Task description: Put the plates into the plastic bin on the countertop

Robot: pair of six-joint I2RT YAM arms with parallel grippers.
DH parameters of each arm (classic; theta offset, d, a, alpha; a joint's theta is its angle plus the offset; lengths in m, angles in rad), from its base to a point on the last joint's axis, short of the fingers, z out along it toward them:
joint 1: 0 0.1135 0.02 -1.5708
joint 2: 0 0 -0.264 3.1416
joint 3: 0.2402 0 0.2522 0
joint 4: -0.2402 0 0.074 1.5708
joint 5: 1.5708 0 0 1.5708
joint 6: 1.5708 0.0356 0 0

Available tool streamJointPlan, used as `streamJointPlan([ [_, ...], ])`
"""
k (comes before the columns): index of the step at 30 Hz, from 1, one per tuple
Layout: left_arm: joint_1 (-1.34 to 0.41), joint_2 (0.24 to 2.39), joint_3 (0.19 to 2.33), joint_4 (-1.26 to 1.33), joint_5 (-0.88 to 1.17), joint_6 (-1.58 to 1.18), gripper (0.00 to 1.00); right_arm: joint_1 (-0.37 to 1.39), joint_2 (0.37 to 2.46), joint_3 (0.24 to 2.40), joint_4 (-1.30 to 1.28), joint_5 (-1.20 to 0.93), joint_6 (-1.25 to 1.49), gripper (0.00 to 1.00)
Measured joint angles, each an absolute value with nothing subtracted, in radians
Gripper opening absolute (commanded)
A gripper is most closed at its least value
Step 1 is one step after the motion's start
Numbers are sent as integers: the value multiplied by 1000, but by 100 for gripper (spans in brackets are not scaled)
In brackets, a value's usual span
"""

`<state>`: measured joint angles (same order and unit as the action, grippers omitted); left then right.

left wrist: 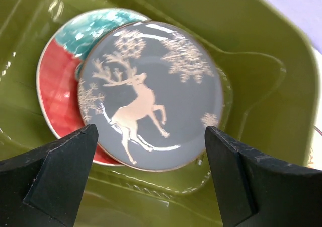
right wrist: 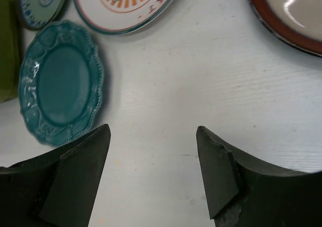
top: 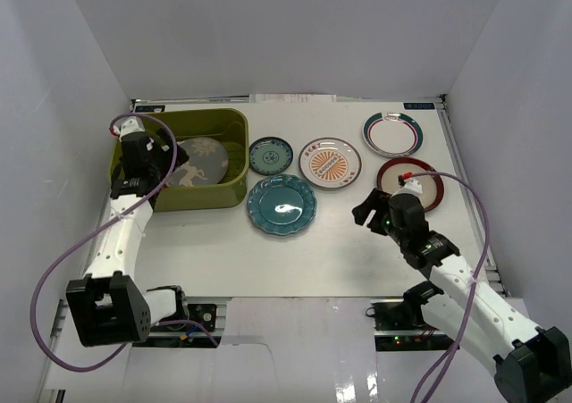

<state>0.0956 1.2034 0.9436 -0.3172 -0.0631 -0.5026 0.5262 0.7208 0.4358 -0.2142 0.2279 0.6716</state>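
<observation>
Bin (top: 238, 153): olive, upper left; two plates inside, grey deer plate (left wrist: 151, 96) over red-teal plate (left wrist: 58, 86).
Surface (top: 340, 238): five plates (top: 281, 205), centre to upper right.
Left end effector (left wrist: 151, 131): parted, nothing gripped.
Right end effector (right wrist: 153, 129): parted, nothing gripped.

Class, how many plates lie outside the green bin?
5. Small teal plate and scalloped teal plate beside the bin; orange sunburst plate centre; white rimmed plate far right; dark-red-rimmed plate by the right gripper. None seems hidden.
</observation>
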Motion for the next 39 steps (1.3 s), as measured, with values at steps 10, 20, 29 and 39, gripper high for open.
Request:
streamJointPlan([
  [10,-175,941,940,-240,-27,-355,98,-19,863,432,-79,192,762,68],
  [20,-347,831,889,-204,305,-380,98,-277,988,329,32,192,834,67],
  [29,-427,834,828,-231,524,-412,98,-347,1294,358,313,70,871,48],
  [39,-439,966,873,-244,595,-427,98,-430,1383,341,427,-55,918,8],
])
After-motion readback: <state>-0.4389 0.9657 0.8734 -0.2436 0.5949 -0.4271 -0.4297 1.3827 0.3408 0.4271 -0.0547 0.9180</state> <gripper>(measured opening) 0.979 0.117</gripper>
